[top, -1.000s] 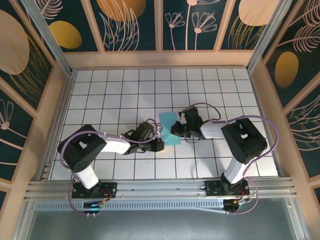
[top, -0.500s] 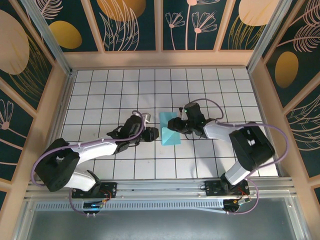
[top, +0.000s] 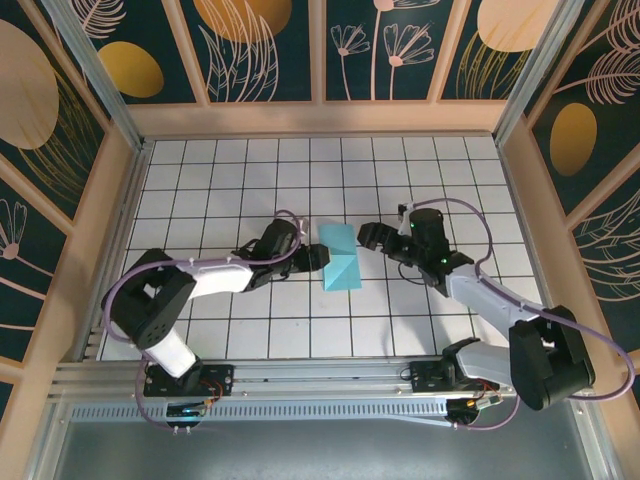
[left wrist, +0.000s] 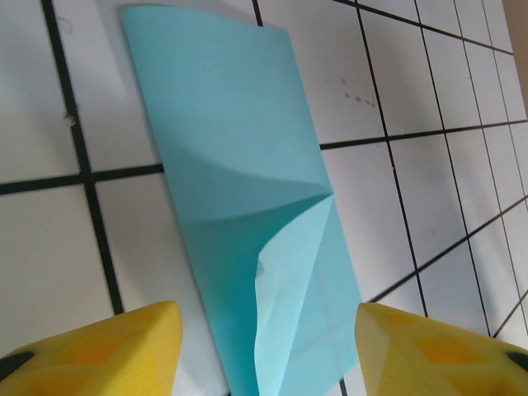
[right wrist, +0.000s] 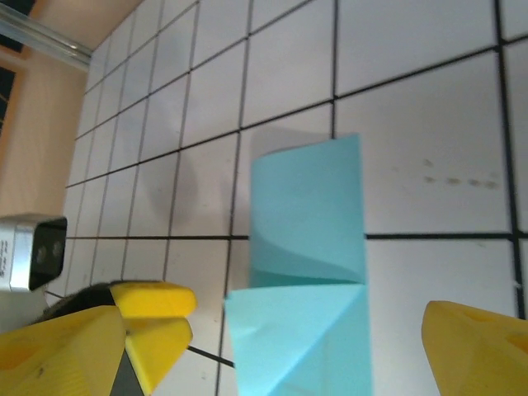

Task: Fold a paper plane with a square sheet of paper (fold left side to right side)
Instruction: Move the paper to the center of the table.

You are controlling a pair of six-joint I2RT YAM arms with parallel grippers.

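Lower end of paper [left wrist: 239, 181] off-frame.

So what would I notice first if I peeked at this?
A bright blue paper, folded into a strip with one corner flap turned over, lies in the middle of the white checked table. The left tool and right tool sit open on either side of it, not holding it.
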